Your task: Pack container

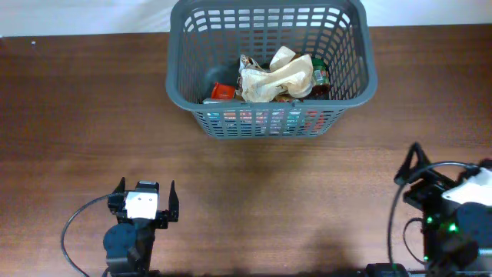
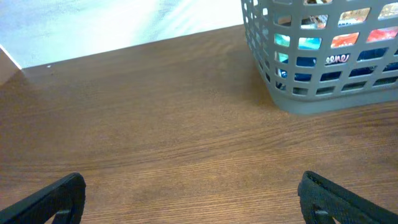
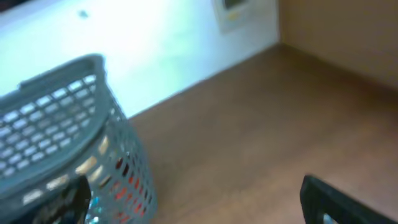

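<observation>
"Where was the basket (image 1: 269, 123)?"

"Far ahead on the bench (image 1: 77, 115), in the middle, its long side facing me. My left gripper (image 2: 194, 198) and right gripper (image 3: 199, 199) were wide open, holding nothing."

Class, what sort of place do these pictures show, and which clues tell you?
Probably a robotics lab workbench: a left claw and right claw above a wooden table, with a grey basket holding groceries.

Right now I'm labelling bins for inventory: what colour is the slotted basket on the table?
The basket is dark grey, clearest in the overhead view.
</observation>
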